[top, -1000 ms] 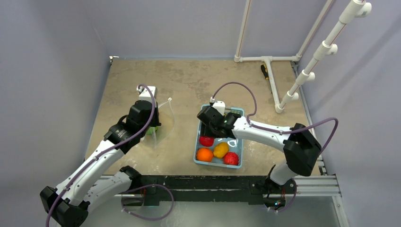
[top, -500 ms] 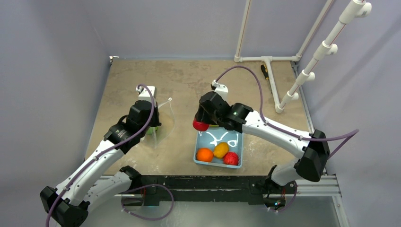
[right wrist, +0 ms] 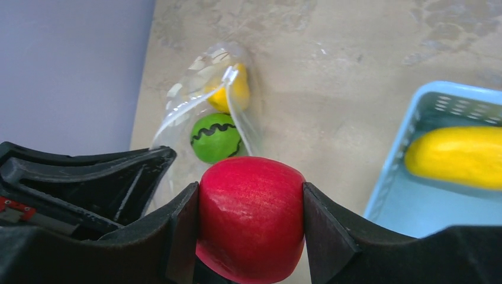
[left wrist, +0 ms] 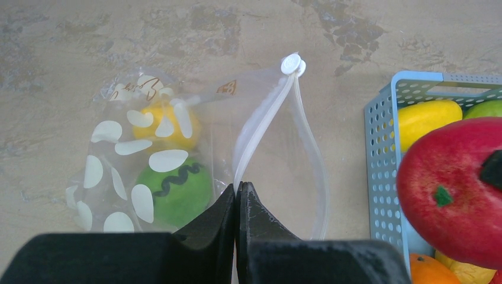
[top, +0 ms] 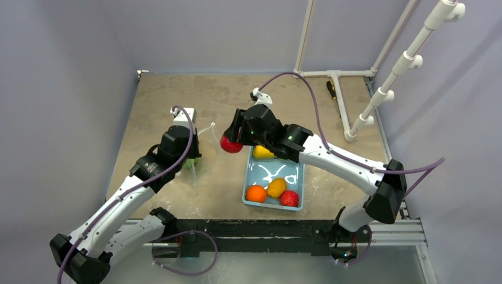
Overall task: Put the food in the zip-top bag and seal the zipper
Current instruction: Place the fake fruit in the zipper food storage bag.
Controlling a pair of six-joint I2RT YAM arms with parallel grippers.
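Observation:
The zip-top bag lies on the table with its mouth open, and a green fruit and a yellow fruit are inside. My left gripper is shut on the near strip of the zipper, holding the mouth up. My right gripper is shut on a red apple-like fruit. It hangs above the table between the basket and the bag, just right of the bag's mouth. More food stays in the basket: a long yellow fruit, an orange one, a yellow-orange one and a red one.
The light-blue basket stands right of the bag, near the table's front edge. A white pipe frame and a small dark tool lie at the back right. Grey walls close in the left and the back.
My right arm has lifted the red fruit out of the basket and carried it left toward the bag's mouth. The left arm and the bag have not moved.

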